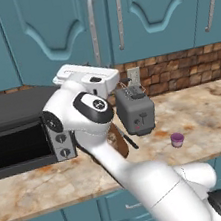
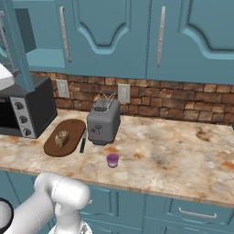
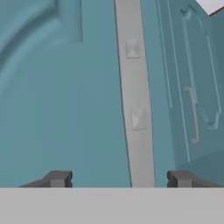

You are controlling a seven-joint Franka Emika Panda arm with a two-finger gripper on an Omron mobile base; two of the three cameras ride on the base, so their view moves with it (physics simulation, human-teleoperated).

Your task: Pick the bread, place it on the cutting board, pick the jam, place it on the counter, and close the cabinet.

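A home kitchen: teal-blue panelled wall cabinets (image 2: pixel 137 36) with long silver bar handles hang above a brown brick backsplash (image 2: pixel 183 98), and a beige-and-orange marbled stone countertop (image 2: pixel 173 155) carries a grey two-slot toaster (image 2: pixel 103 121) and a black toaster oven (image 1: pixel 20 132).

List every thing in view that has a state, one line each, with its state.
Small tan-brown bread slice: lying on the board.
Dark brown oval wooden cutting board: flat on the counter, beside the toaster.
Tiny pink-purple jam jar: upright on the counter, lid on.
Teal-blue wall cabinet: leftmost door swung open.
Grey toaster: upright, slots empty.
Gripper: open, holding nothing, facing a cabinet door.
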